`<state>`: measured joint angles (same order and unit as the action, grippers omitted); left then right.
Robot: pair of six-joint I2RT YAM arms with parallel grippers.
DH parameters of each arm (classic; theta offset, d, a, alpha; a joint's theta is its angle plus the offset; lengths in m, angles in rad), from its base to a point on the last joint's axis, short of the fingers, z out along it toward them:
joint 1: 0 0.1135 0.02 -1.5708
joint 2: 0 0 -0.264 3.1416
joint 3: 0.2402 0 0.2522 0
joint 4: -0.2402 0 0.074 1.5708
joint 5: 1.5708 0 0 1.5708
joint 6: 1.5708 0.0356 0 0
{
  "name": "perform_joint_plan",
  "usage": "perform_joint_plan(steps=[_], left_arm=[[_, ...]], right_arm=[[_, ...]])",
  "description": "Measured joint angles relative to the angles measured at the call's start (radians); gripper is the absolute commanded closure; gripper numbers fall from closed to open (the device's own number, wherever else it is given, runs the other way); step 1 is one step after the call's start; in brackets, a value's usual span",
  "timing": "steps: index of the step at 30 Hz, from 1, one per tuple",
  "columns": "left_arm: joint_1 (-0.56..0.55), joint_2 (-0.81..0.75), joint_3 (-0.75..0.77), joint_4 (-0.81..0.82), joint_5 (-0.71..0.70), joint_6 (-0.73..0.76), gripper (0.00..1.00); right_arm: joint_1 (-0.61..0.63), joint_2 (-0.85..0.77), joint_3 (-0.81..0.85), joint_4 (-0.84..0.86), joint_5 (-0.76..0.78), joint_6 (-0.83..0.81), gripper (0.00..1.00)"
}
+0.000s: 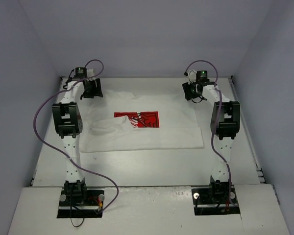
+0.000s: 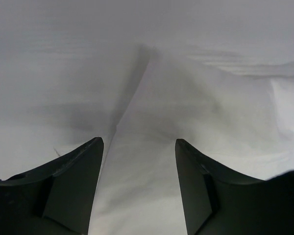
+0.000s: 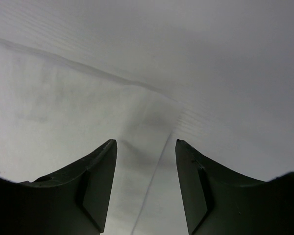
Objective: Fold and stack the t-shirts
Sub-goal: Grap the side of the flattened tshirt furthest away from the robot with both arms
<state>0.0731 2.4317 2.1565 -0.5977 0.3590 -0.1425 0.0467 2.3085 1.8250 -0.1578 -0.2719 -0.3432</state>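
Here the left tool [image 1: 92,91] and right tool [image 1: 192,93] gape open over the t-shirt [image 1: 152,134], purple cables [image 1: 94,61] looping alongside.

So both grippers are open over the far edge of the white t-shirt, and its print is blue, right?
Not quite: the print is red, per the top external view. The left gripper and right gripper are indeed open at the far edge of the white t-shirt.

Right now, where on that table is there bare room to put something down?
Free: the table strip between the t-shirt and the left arm base and right arm base. Crowded: the shirt's far corners, where the left gripper and right gripper sit.
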Motion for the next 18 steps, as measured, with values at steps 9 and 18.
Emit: perform_joint_plan(steps=[9, 18], left_arm=[[0.001, 0.043, 0.001, 0.111, 0.094, 0.002, 0.46], [0.021, 0.035, -0.034, 0.142, 0.168, 0.017, 0.50]], right_arm=[[-0.034, 0.000, 0.072, -0.001, -0.031, -0.003, 0.50], [-0.042, 0.050, 0.130, -0.001, -0.127, -0.003, 0.48]])
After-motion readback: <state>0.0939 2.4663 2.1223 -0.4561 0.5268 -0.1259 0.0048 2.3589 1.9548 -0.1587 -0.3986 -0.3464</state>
